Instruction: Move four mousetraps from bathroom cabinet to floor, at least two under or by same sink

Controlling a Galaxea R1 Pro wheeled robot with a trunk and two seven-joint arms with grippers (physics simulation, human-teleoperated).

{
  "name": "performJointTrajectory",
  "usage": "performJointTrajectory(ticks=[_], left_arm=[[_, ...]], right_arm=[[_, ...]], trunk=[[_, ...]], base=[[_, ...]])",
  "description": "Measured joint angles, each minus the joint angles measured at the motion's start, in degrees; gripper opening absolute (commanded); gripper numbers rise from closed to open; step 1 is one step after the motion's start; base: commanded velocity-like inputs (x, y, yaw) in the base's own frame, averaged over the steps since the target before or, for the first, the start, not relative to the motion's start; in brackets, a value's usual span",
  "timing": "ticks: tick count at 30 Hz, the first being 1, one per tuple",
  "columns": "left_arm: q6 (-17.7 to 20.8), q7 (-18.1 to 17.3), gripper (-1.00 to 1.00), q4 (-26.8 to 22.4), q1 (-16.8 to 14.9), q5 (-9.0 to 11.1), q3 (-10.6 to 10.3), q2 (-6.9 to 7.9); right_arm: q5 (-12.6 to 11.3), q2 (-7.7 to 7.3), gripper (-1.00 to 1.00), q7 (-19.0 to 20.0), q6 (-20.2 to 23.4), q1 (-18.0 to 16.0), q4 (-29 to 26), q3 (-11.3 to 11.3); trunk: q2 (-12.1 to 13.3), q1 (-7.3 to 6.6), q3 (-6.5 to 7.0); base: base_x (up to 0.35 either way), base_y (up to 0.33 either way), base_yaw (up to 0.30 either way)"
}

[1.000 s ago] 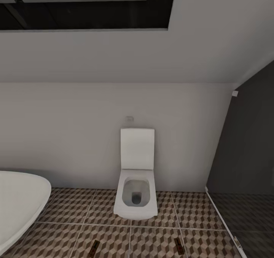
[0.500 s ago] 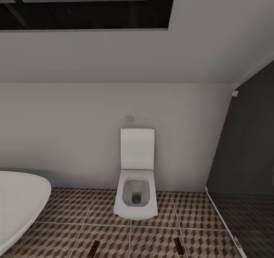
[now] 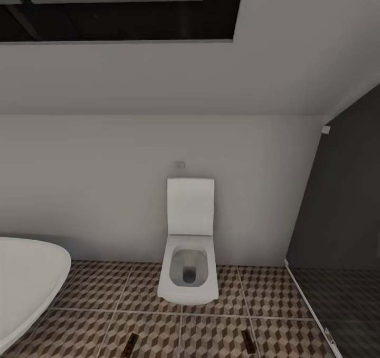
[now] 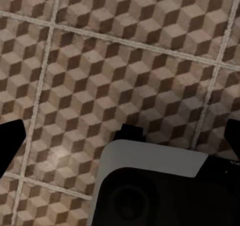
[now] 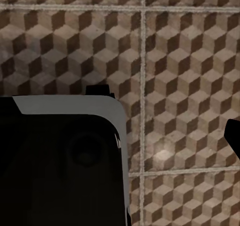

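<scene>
At the far left of the head view, a white sink (image 3: pixel 26 284) curves in from the frame edge, with only its rounded right end visible. The bathroom floor (image 3: pixel 95 300) spreads from it across the lower part of the picture in cube-patterned tiles with pale grout.

Near the bottom edge, left of centre, one of the mousetraps (image 3: pixel 131 341) lies flat on the tiles, a small brown board with a dark part on it. It is too small and blurred to read in any detail. Behind it and a little to the right, a white toilet (image 3: pixel 189 273) stands against the pale far wall with its lid raised. A small plate (image 3: pixel 180 164) sits on the wall just above the lid.

A second mousetrap (image 3: pixel 248 342) lies to the near right of the toilet, well apart from the first and partly cut by the bottom edge. At the far right a dark glass partition (image 3: pixel 338 231) dims the tiles behind it.

In the left wrist view the left end effector (image 4: pixel 122 141) hangs above bare tiles. Its dark fingertips (image 4: pixel 10 141) sit at opposite edges of the picture, spread wide with nothing between them.

In the right wrist view the right end effector is over tiles too. Only one dark fingertip (image 5: pixel 233 136) pokes in at the edge, so I cannot tell how wide it stands.
</scene>
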Motion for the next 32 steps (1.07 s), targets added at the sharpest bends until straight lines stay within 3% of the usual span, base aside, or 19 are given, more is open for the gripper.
performJointTrajectory(ticks=[32], left_arm=[[0.0, 0.02, 1.0, -0.01, 0.0, -0.18, 0.04, 0.24]], right_arm=[[0.0, 0.01, 1.0, -0.01, 0.0, 0.0, -0.01, -0.13]], trunk=[[0.0, 0.0, 0.0]], base=[[0.0, 0.0, 0.0]])
